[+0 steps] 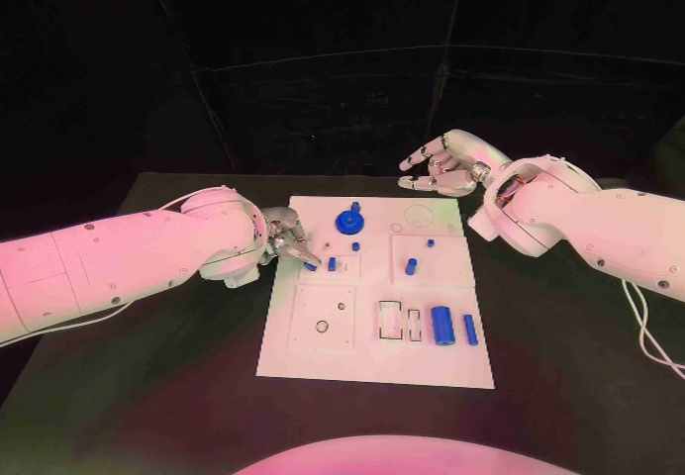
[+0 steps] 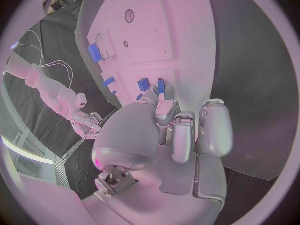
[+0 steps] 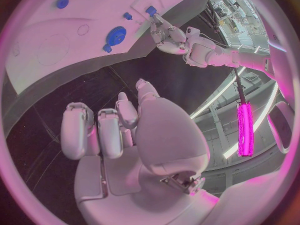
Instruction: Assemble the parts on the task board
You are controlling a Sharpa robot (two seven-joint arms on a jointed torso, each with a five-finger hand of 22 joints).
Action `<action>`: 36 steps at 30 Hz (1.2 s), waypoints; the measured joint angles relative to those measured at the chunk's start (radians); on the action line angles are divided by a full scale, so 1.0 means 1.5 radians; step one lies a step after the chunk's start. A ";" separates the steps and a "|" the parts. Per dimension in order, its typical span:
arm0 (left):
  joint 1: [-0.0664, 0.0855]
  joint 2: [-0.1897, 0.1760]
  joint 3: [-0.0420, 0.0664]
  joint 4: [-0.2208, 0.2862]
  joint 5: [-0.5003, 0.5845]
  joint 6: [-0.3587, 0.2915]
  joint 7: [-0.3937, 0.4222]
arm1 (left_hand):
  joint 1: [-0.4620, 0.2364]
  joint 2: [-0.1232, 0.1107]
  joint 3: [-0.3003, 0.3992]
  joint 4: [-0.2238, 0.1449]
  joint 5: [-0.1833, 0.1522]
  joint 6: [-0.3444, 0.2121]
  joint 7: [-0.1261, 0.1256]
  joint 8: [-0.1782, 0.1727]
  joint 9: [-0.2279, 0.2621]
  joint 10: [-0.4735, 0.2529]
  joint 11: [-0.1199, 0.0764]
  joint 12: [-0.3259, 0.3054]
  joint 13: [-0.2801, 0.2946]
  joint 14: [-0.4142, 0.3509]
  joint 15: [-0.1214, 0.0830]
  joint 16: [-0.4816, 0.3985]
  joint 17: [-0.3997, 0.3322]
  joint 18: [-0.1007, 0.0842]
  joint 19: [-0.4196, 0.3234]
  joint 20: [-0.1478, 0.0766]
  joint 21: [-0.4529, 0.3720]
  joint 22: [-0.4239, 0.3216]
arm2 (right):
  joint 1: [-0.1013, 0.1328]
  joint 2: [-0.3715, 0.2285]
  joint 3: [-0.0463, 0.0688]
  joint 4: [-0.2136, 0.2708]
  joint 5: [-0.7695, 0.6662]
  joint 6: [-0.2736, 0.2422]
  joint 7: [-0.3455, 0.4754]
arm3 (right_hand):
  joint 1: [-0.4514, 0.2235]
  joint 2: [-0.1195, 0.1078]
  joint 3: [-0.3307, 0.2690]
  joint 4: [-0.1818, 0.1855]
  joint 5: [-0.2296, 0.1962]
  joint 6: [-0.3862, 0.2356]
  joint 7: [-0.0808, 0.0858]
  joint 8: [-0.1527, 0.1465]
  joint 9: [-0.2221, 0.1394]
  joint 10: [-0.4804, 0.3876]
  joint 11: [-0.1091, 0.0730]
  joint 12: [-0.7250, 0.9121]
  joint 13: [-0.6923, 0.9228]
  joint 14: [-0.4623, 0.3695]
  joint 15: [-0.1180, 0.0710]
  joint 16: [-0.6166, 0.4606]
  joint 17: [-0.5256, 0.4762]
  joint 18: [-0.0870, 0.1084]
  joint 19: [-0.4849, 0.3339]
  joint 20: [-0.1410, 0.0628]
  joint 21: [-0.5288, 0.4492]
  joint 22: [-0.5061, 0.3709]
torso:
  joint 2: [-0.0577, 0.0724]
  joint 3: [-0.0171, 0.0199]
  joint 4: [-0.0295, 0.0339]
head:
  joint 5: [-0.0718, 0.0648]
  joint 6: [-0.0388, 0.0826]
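Observation:
The white task board [image 1: 322, 356] lies in the middle of the black table. My left hand [image 1: 286, 242] sits at the board's left edge, fingers curled, and pinches a small blue part [image 1: 310, 265], which also shows at the fingertips [image 2: 160, 86]. Close by stand two small blue pegs [image 1: 332, 263] [image 1: 355, 245]. A blue gear-like disc [image 1: 349, 221] sits near the far edge. Two more pegs [image 1: 410, 265] [image 1: 430, 241] stand to the right. Two blue cylinders [image 1: 442, 323] [image 1: 470, 329] lie near the front right. My right hand [image 1: 442, 163] hovers beyond the board's far edge, fingers curled in, holding nothing.
Two narrow rectangular slots [image 1: 390, 320] [image 1: 414, 324] lie left of the cylinders. A square plate with a small hole [image 1: 323, 319] occupies the board's front left. Black table [image 1: 171, 376] surrounds the board on all sides.

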 measured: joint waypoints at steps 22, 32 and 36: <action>0.001 0.011 0.000 -0.007 -0.006 0.008 -0.009 | -0.049 -0.021 0.039 -0.028 0.002 0.005 0.000 0.016 0.016 0.004 -0.001 0.000 0.001 0.000 0.000 0.000 0.000 0.000 0.002 -0.002 0.003 0.000 | 0.000 0.000 0.000 0.000 0.000 0.000 0.000 | 0.000 0.000 0.000 0.000 0.000 0.000 0.000 0.000 0.000 0.000 0.000 0.000 0.000 0.000 0.000 0.000 0.000 0.000 0.000 0.000 0.000 0.000 | 0.000 -0.0001 -0.0004 | -0.002 -0.002; 0.001 0.020 0.000 -0.016 -0.007 0.016 -0.018 | -0.089 -0.038 0.023 -0.012 0.003 0.027 -0.017 0.027 0.025 0.017 -0.005 0.013 0.012 -0.002 -0.002 0.000 0.000 0.000 0.000 -0.005 0.013 0.000 | 0.000 0.000 0.000 0.000 0.000 0.000 0.000 | 0.000 0.000 0.000 0.000 0.000 0.000 0.000 0.002 0.000 0.000 0.000 0.000 -0.001 0.000 0.000 0.000 0.000 0.000 0.000 0.000 0.000 0.000 | 0.000 0.0003 -0.0008 | -0.003 -0.003; 0.001 0.023 0.000 -0.018 -0.007 0.021 -0.022 | -0.092 -0.039 0.018 -0.011 0.003 0.028 -0.018 0.034 0.028 0.017 -0.005 0.014 0.014 0.000 -0.005 0.000 0.000 0.000 0.000 -0.005 0.016 0.000 | 0.000 0.000 0.000 0.000 0.000 0.000 0.000 | 0.000 0.000 0.000 0.000 0.000 0.000 0.000 0.002 0.000 0.000 0.000 0.000 -0.001 0.000 0.000 0.000 0.000 0.000 0.000 0.000 0.000 0.000 | 0.000 0.0004 -0.0008 | -0.004 -0.004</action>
